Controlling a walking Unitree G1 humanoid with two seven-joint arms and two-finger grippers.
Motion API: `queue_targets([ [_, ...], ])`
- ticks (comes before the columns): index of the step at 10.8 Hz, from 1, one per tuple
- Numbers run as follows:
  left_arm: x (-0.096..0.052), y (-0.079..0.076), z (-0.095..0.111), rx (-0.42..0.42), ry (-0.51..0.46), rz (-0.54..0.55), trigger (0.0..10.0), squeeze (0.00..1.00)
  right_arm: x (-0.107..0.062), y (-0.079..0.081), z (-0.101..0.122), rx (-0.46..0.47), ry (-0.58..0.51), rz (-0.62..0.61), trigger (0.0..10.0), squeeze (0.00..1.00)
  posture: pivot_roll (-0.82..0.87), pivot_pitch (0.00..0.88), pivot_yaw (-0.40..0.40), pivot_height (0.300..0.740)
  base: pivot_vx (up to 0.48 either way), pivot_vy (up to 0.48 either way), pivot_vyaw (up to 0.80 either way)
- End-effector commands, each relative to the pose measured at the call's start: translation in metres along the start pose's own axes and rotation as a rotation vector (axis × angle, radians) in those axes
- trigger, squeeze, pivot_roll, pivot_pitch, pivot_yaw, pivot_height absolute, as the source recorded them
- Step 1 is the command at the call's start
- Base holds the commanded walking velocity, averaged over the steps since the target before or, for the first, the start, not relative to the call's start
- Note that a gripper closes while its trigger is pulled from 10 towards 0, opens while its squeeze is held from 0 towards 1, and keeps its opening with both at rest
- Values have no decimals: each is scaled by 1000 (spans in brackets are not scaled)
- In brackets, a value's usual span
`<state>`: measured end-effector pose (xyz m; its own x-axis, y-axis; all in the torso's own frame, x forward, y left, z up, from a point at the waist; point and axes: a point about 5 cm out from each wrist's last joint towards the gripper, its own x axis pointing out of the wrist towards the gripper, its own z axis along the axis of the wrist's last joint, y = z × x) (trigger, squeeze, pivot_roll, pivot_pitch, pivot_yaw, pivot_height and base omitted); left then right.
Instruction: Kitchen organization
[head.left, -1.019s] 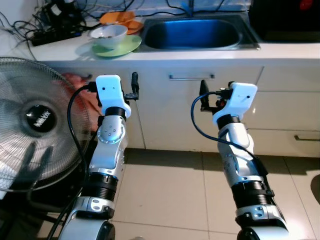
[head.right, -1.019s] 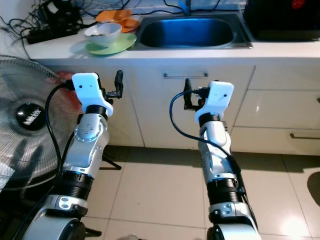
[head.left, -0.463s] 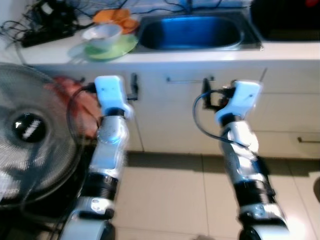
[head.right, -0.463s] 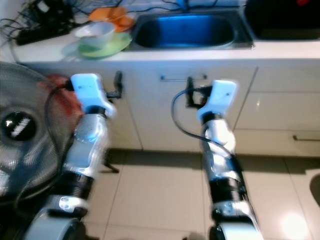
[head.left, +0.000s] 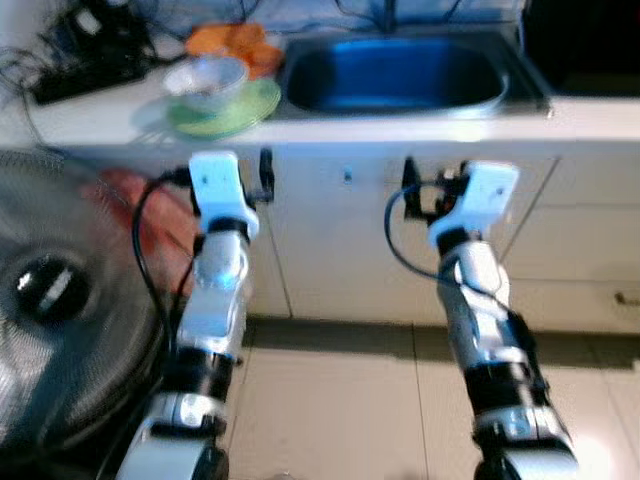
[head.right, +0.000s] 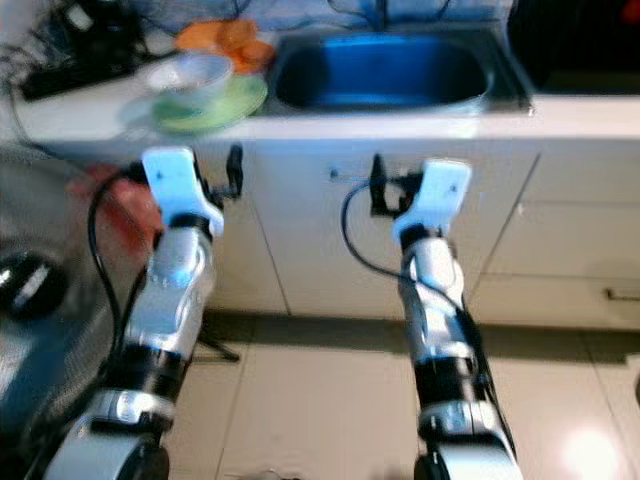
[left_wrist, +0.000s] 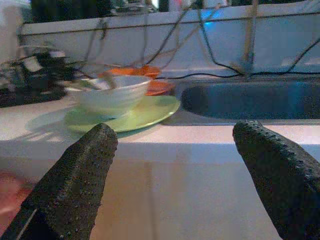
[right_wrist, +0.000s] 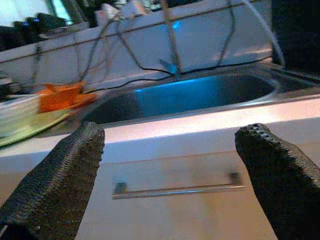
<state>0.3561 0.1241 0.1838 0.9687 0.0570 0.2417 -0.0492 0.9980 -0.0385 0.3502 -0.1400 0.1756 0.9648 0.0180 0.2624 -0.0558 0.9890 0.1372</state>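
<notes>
On the white counter (head.left: 90, 120) left of the sink stands a white bowl (head.left: 205, 78) on a green plate (head.left: 232, 108), with orange dishes (head.left: 235, 42) behind them. The steel sink (head.left: 400, 72) is set in the counter's middle. My left gripper (head.left: 266, 172) is raised in front of the cabinet just below the plate, open and holding nothing; its wrist view looks at the bowl (left_wrist: 114, 95) and plate (left_wrist: 145, 114). My right gripper (head.left: 408, 186) is open too, held before the cabinet under the sink, level with the drawer handle (right_wrist: 175, 190).
A large standing fan (head.left: 45, 300) is close on my left, with something red (head.left: 140, 195) behind it. Cables and a power strip (head.left: 85, 62) lie at the counter's back left. A dark appliance (head.left: 585, 40) sits right of the sink. Tiled floor (head.left: 340, 400) lies below.
The whole picture has shifted and blurred, so the camera has moved, a little closer to the counter. Both arms keep the same raised pose with fingers apart.
</notes>
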Motion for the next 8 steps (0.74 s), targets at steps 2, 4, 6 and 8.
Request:
queue_targets([
  [2, 0, -5, 2, 4, -8, -9, 10000, 0, 1, -3, 5, -33, -26, 0, 10000, 0, -11, 86, 78, 740, 454, 0, 0],
  [4, 1, -5, 3, 4, -8, -8, 10000, 0, 1, -1, 6, -37, -34, 6, 10000, 0, -8, 91, 77, 740, 454, 0, 400],
  [6, 0, -4, 3, 5, -9, -3, 10000, 0, 2, -4, 7, -27, -35, -4, 10000, 0, -8, 92, 76, 740, 454, 0, 0],
  [8, 0, -4, 3, 5, -8, -5, 10000, 0, 2, -3, 7, -28, -37, -3, 10000, 0, -9, 94, 78, 740, 452, 0, 0],
])
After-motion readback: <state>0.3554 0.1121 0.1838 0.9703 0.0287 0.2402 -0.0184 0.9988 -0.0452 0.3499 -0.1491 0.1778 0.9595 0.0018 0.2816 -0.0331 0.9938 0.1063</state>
